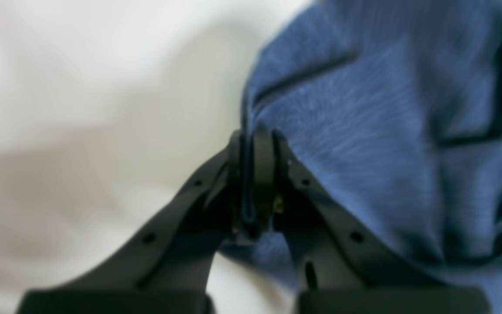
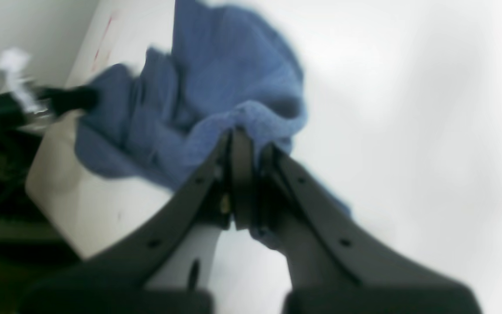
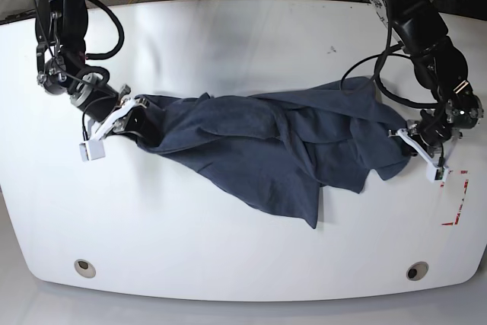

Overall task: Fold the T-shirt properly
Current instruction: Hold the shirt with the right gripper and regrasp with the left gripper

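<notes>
Up close on the left wrist camera, the left gripper [image 1: 255, 135] is pinched down with a thin blue edge of the T-shirt [image 1: 386, 131] caught between its jaws, the cloth spilling away to one side over the white table [image 1: 81, 109]. Same story on the right wrist camera: the right gripper [image 2: 244, 139] is clamped on a bunched fold of the shirt, which trails off toward the table's edge. Pull back to the base view and here's what matters. The T-shirt [image 3: 259, 150] lies strung out across the middle of the table [image 3: 243, 264], its long axis running side to side between the two arms, right gripper [image 3: 131, 116] at one end, left gripper [image 3: 411, 136] at the other, well apart. The cloth between them is rumpled and twisted, with a loose flap hanging toward the near edge, and no lettering showing. Neither arm is nearer; each already has an end. To my eye the next move calls for spreading that span flat, and the twist in the middle is the risk. Further back, only the arms' cabling along the far edge.
</notes>
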